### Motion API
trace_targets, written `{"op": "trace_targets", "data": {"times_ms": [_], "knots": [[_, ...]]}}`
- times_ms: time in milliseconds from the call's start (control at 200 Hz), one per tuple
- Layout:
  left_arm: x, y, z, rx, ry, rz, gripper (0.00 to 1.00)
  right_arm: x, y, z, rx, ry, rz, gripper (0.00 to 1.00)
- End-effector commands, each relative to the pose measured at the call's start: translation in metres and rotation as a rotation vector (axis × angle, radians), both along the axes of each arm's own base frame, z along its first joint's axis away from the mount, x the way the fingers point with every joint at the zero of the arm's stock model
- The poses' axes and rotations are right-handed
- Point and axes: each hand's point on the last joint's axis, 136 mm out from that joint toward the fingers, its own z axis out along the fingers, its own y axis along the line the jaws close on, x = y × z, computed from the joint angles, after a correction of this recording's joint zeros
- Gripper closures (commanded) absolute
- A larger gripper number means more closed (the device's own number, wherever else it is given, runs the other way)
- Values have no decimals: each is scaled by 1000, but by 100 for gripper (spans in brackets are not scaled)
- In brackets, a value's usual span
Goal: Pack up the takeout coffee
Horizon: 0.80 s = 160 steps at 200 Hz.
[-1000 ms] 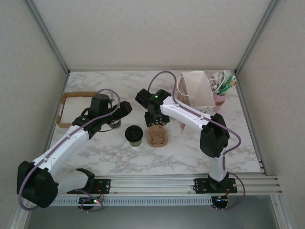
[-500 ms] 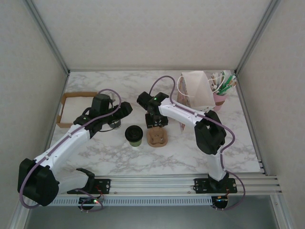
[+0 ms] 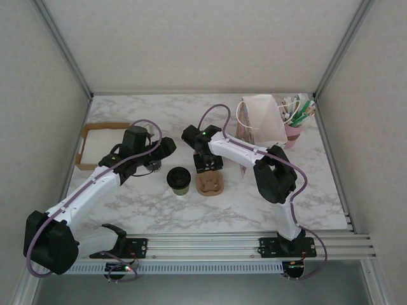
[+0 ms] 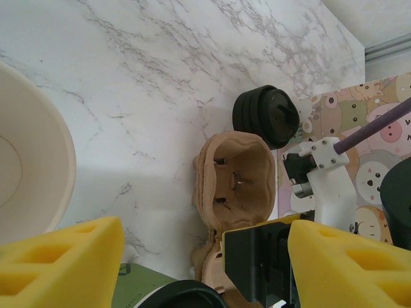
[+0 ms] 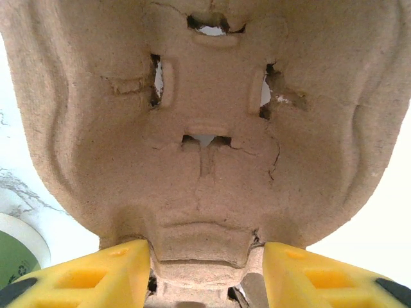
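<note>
The takeout coffee (image 3: pixel 179 180) stands upright on the marble counter (image 3: pixel 159 210) with its black lid on, just beside the cardboard carrier (image 3: pixel 208 183) on the left arm's side, not touching it. The right end effector (image 5: pixel 207 273) is at the carrier's middle. Its yellow fingers (image 5: pixel 83 277) stand apart there, right up against the cardboard. I cannot tell whether they are squeezing it. The right arm (image 3: pixel 245 152) slants down over the counter between the carrier and the patterned paper bag (image 3: pixel 259 119), which stands behind the carrier. A pink cup of utensils (image 3: pixel 294 131) sits past the bag.

The left end effector (image 4: pixel 204 256) is spread wide, with nothing between its fingers. It hangs on the coffee's side of the carrier and looks across at it. From there, a black part of the right end effector shows just beyond the carrier, and an open cream-lined cup (image 4: pixel 26 160) fills the near edge. A brown-rimmed tray (image 3: pixel 84 145) lies well off, past the left arm.
</note>
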Motion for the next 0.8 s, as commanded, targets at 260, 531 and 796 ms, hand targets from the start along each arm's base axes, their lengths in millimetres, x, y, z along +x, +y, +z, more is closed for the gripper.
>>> {"op": "trace_targets", "data": {"times_ms": [260, 531, 796], "knots": [[0, 2, -3, -1, -6, 1, 38, 3, 0, -2, -6, 12, -24, 57], [-1, 2, -3, -4, -6, 2, 41, 4, 0, 8, 9, -5, -19, 62], [0, 2, -4, -9, -4, 3, 42, 4, 1, 19, 27, -22, -12, 67]]}}
